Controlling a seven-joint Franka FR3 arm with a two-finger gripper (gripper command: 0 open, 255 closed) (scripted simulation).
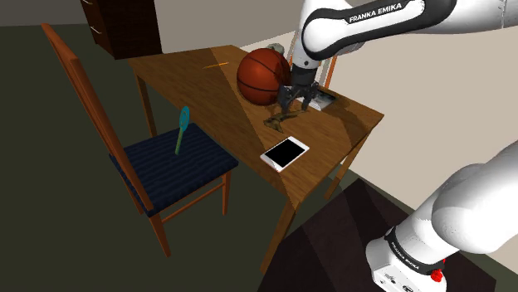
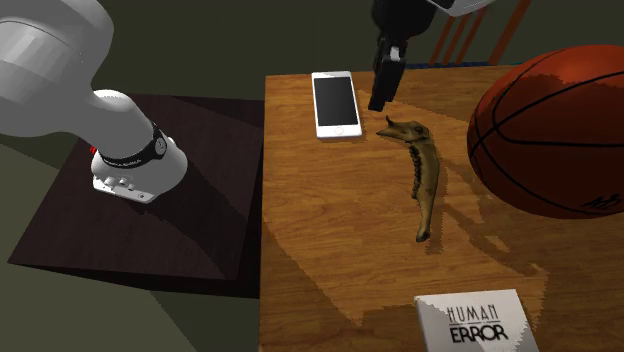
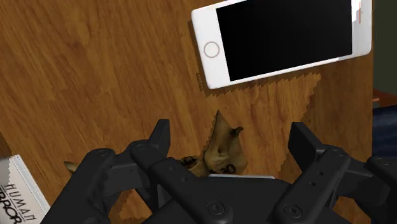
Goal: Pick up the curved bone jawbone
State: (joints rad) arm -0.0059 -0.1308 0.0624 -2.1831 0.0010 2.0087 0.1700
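The curved jawbone (image 2: 420, 175) is a brown, dull bone lying flat on the wooden table (image 2: 330, 240) between a white phone and a basketball. Its broad end (image 3: 222, 151) points toward the phone. My black gripper (image 3: 232, 143) hangs open just above that broad end, one finger (image 3: 159, 137) on each side and neither touching the bone. From the shoulder view the gripper (image 1: 296, 106) hovers over the jawbone (image 1: 278, 121), just in front of the ball. In the second exterior view the gripper (image 2: 383, 82) stands over the bone's end beside the phone.
A white phone (image 1: 285, 153) with a black screen lies near the table's front edge. A large orange basketball (image 1: 264, 76) sits close behind the gripper. A book (image 2: 480, 320) lies past the bone's thin end. A wooden chair (image 1: 178, 166) holds an upright teal object (image 1: 182, 126).
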